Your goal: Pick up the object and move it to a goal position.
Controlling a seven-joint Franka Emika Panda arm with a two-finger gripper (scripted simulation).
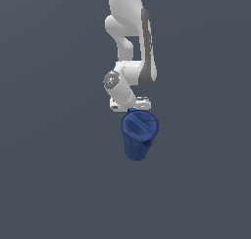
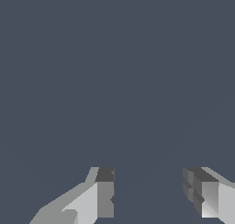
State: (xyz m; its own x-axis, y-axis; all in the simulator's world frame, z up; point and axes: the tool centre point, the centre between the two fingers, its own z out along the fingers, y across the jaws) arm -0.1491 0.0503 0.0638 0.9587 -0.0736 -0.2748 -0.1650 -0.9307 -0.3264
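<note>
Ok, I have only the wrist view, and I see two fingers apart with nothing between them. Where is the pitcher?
Observer: In the exterior view the dark blue pitcher shows directly below the gripper.
Operator: Does it touch the gripper?
Observer: Its small rim nub meets the gripper's white body in that picture. I cannot tell if there is real contact.
Operator: Is the lid on?
Observer: Yes, the round lid closes the top.

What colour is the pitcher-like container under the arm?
Dark blue all over, lid included: the container shows best in the exterior view; the wrist view misses it.
</note>
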